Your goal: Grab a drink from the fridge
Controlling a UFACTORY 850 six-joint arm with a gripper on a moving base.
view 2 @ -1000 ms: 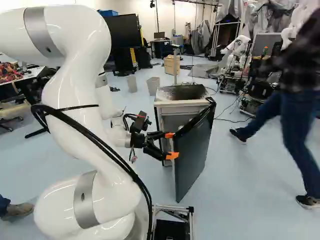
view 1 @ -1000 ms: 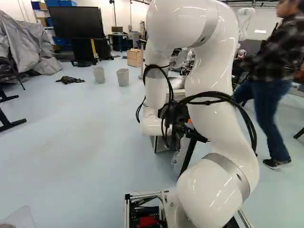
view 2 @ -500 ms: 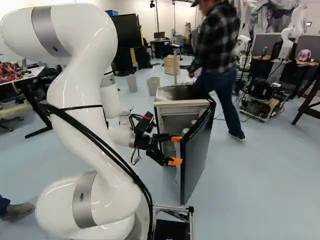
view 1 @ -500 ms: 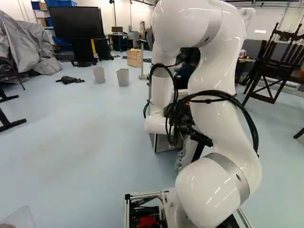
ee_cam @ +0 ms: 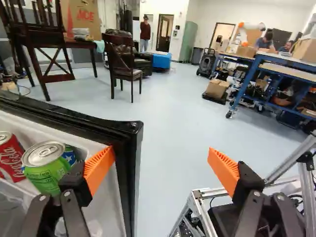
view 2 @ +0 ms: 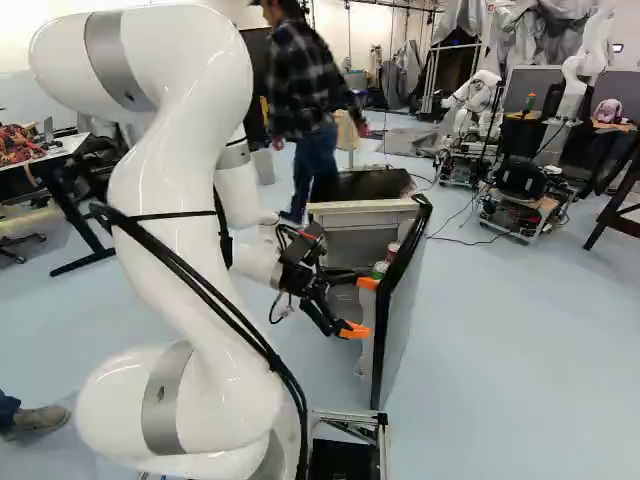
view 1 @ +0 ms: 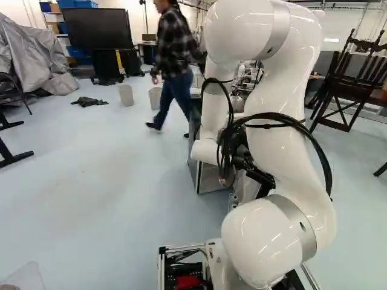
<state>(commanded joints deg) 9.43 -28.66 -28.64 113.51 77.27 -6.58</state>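
Drinks sit on the inner shelf of the fridge door [view 2: 395, 340]: a red can [ee_cam: 9, 153], a green can [ee_cam: 45, 165] beside it, and what looks like a blue can [ee_cam: 70, 154] partly hidden behind. Over the last second the door has swung wider, and your right base view now shows two cans that were hidden behind it at first. That gives you a drink to aim for, though you haven't got hold of one. Your hand [ee_cam: 159, 153] is released, with nothing gripped: one orange pad [ee_cam: 98, 168] is at the door's pale inside, just beside the green can, seemingly against it, while the other [ee_cam: 224, 170] stands out over the floor [ee_cam: 173, 123]. The door's black edge lies between them, so I'd read this as pushing the door open from within, near the end of that step. The fridge [view 1: 208, 179] hasn't shifted on the floor, and your base hasn't moved; the arm [view 2: 180, 240] has swung toward the door side and taken the hand along. Next you'd probably clear the edge, turn toward the shelf and straddle the green can. Closing from here could catch the door instead, and a sideways bump might topple a can.
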